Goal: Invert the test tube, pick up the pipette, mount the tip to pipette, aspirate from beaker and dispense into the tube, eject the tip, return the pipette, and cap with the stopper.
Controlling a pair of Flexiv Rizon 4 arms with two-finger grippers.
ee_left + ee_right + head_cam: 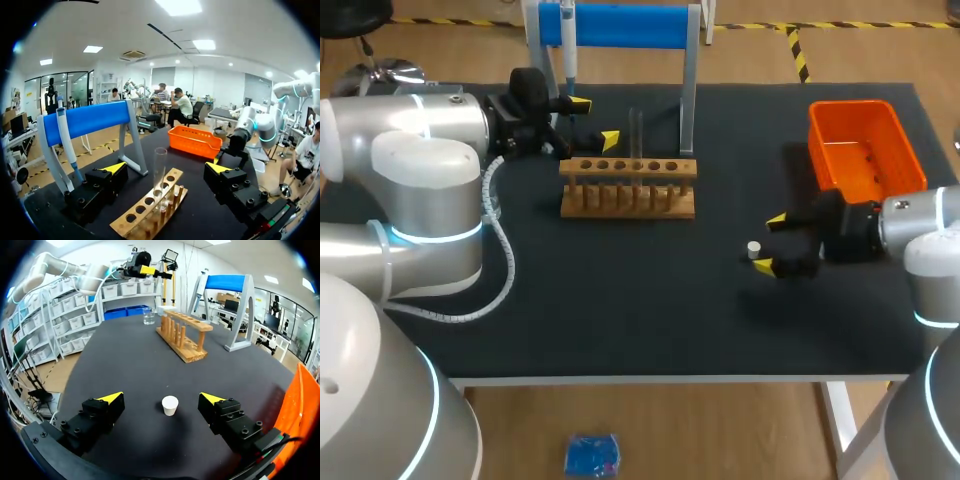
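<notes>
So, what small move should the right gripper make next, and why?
Probably move the open right gripper forward and down around the stopper: it stands on the table just beyond the open fingers, touching neither, and the test tube stands uncapped in the rack.

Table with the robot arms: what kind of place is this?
Probably a robot science lab bench: a wooden test tube rack holds a glass test tube, a pipette hangs on a blue stand, and a beaker stands by the rack.
</notes>
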